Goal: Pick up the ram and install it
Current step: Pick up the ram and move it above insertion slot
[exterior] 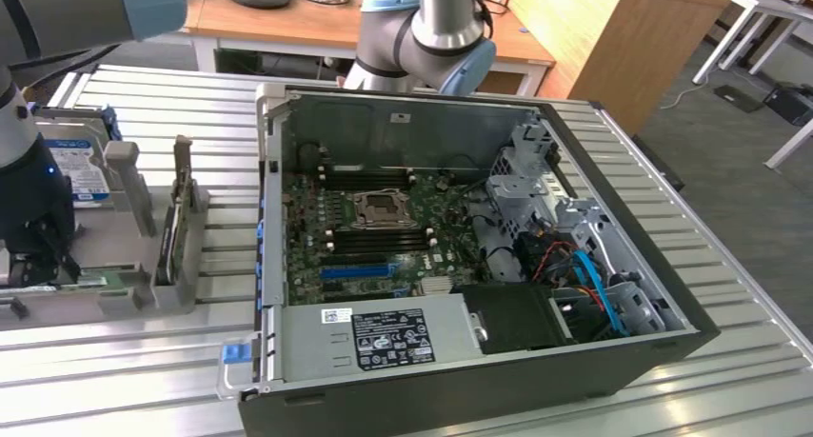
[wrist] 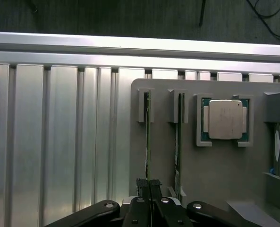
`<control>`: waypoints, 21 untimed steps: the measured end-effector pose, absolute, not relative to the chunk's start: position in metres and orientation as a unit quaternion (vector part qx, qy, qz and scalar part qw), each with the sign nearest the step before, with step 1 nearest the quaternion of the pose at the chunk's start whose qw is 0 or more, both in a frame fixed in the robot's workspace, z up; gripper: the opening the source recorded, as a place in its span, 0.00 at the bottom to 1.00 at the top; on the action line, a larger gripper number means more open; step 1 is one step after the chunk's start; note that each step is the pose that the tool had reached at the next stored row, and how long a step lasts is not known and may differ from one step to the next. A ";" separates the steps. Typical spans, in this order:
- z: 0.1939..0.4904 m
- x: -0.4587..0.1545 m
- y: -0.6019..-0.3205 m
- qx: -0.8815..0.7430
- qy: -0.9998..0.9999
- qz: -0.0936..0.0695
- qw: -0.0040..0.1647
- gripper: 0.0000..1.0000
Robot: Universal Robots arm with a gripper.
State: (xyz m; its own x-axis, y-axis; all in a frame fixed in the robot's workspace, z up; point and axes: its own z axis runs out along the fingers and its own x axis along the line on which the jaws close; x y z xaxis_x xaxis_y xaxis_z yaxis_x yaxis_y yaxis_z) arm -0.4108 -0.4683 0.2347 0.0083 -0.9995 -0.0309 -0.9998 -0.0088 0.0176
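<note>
**Ram gripped, not yet lifted**

The fingers point(wrist: 143, 184) are pinched shut on the near end of the ram point(wrist: 148, 142), which stands on edge in its groove in the grey holder point(wrist: 215, 175). It looks fully seated there, so by my reading the pickup has reached the grasp and no further. Just beside it a second stick point(wrist: 177, 142) stands in a parallel groove, and past that a CPU point(wrist: 223, 119) lies in its recess. The holder rests on the ribbed table point(wrist: 59, 142). Well apart from it, the open case point(exterior: 381, 123) lies on its side with the motherboard point(exterior: 381, 237) exposed. Lifting, carrying and installing are all left.
</note>
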 end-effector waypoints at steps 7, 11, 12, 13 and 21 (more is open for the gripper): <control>0.249 -0.411 -0.468 -0.710 0.704 0.018 0.005 0.12; 0.256 -0.411 -0.468 -0.710 0.704 0.018 0.005 0.12; 0.258 -0.411 -0.468 -0.710 0.704 0.018 0.005 0.12; 0.260 -0.411 -0.468 -0.710 0.704 0.018 0.005 0.12; 0.277 -0.411 -0.468 -0.710 0.704 0.018 0.005 0.12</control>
State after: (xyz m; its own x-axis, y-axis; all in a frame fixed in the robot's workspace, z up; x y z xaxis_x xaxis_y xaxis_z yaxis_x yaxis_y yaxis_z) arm -0.4108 -0.4683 0.2767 0.0083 -0.9994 -0.0322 -0.9998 -0.0089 0.0176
